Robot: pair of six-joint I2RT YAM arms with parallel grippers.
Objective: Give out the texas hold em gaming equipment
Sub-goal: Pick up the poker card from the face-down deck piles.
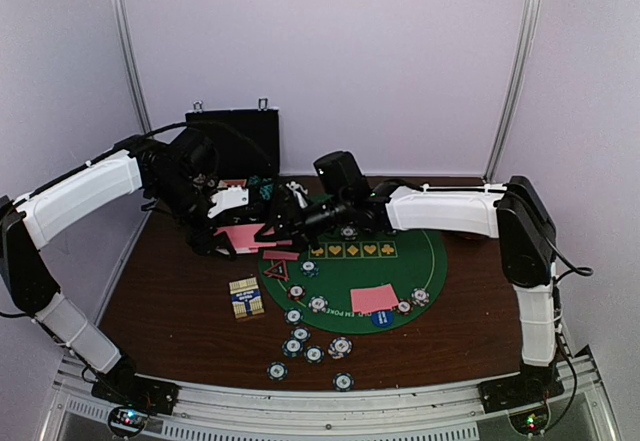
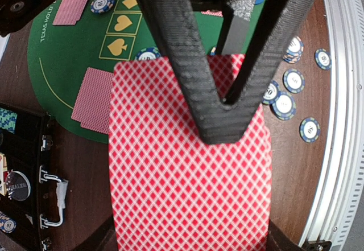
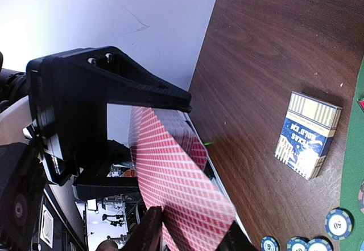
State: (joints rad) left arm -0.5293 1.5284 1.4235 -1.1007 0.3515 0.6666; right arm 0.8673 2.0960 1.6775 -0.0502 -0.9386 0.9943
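Red-backed playing cards (image 2: 187, 188) pinched in left claw (image 2: 226, 107), right claw (image 3: 170, 160) parted around their edge

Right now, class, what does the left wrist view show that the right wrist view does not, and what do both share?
Only left wrist: the suit symbols and face-down cards on the green mat. Only right wrist: the blue-and-cream card box. Both: the red-backed cards in the left end effector, and striped chips on the table.
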